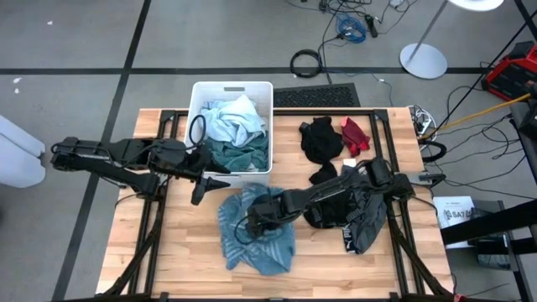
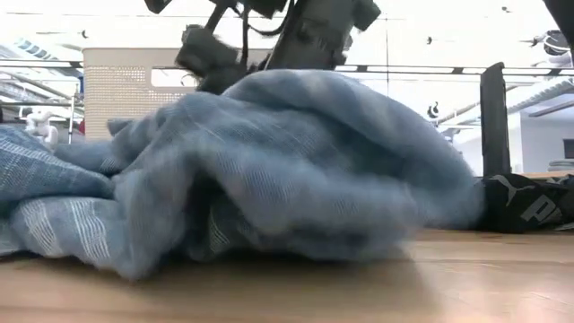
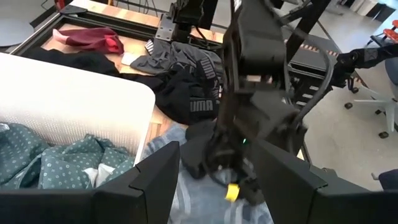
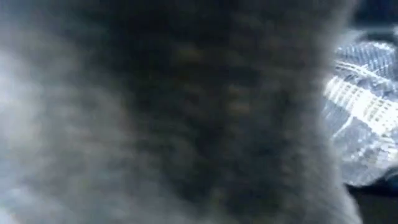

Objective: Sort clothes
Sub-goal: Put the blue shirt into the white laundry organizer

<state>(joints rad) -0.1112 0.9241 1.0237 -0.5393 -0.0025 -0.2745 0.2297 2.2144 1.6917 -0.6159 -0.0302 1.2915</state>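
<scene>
Striped cloth (image 1: 256, 231): lower centre of desk (image 1: 168, 252). Right tool (image 1: 252, 220): spread wide, pressed onto cloth. Left tool (image 1: 200, 191): part open, empty, beside bin (image 1: 197, 96). Bin, upper centre, holds more clothes (image 1: 235, 126).

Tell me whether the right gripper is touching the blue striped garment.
Touching: in the high view the right gripper sits pressed into the blue striped garment; its wrist view is filled by fabric.

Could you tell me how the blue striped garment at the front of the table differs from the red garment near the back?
The blue striped garment is much larger and lies spread in a rumpled heap; the red garment is a small bunched piece. The right gripper is down on the blue striped garment, while neither arm is at the red garment. Both lie on the table, outside the white bin.
</scene>
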